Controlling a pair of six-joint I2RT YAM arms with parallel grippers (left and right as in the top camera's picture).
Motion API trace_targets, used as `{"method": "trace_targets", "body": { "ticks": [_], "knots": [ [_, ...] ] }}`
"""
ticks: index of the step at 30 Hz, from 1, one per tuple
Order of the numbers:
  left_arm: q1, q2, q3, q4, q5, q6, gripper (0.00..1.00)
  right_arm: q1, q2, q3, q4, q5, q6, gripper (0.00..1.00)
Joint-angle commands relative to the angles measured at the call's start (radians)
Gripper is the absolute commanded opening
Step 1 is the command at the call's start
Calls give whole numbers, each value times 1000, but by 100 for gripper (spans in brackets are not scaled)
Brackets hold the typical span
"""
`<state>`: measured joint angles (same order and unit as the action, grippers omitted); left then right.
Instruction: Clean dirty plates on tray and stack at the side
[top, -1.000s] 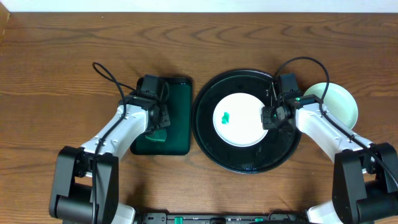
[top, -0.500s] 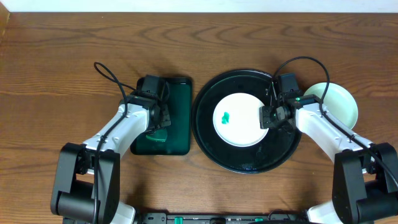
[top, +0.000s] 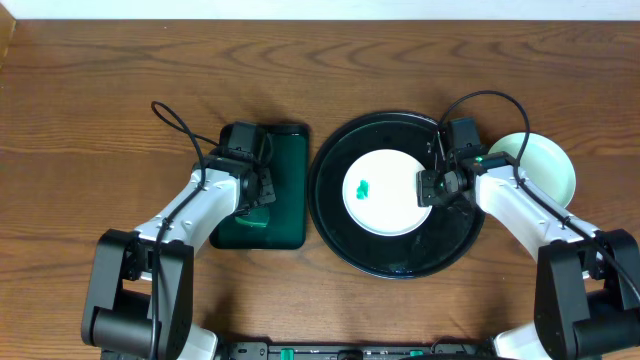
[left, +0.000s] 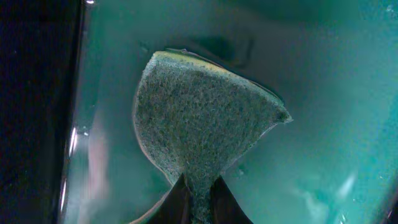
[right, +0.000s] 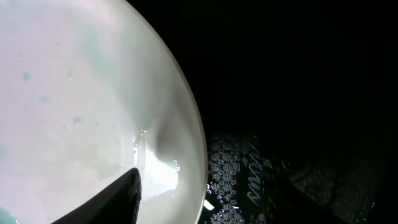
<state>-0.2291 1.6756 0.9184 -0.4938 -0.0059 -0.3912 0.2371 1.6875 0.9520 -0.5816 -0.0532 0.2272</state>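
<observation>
A white plate (top: 390, 205) with a small green smear (top: 362, 187) lies in the middle of the round black tray (top: 400, 258). My right gripper (top: 432, 188) stands open over the plate's right rim. In the right wrist view one finger (right: 112, 202) is above the plate's (right: 81, 93) inside and the other is over the wet tray (right: 249, 180). A second pale plate (top: 545, 165) rests on the table to the right of the tray. My left gripper (top: 255, 197) is shut on a green sponge (left: 199, 118) inside the dark green tray (top: 288, 170).
The rectangular green tray holds shallow water (left: 323, 93) around the sponge. Black cables (top: 170, 120) loop up from both arms. Bare wooden table (top: 90, 100) surrounds both trays.
The right gripper's jaws have spread wider at the plate's rim. The left gripper and the sponge have not moved.
</observation>
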Motion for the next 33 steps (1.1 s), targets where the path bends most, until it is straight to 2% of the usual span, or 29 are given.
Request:
{"method": "trace_targets", "body": {
  "ticks": [1,6,8,10,14,15,17,18,19,33],
  "knots": [
    [3,19,-21,11,-2,10,8,7,2,-6,3,-7,4,59],
    [3,19,-21,11,-2,10,7,7,2,-6,6,-7,4,64],
    [3,19,-21,11,-2,10,7,7,2,-6,12,-7,4,74],
    [3,19,-21,11,-2,10,7,7,2,-6,18,-7,4,99],
    [3,19,-21,10,-2,10,7,7,2,-6,43,-7,4,99],
    [3,19,-21,11,-2,10,7,6,2,-6,39,-6,3,72],
    [3,19,-21,11,-2,10,7,7,2,-6,27,-7,4,39],
    [3,19,-21,10,-2,10,7,7,2,-6,24,-7,4,27],
    [3,19,-21,10,-2,10,8,7,2,-6,24,-7,4,23],
    [3,19,-21,10,-2,10,7,6,2,-29,52,-7,5,14]
  ]
}}
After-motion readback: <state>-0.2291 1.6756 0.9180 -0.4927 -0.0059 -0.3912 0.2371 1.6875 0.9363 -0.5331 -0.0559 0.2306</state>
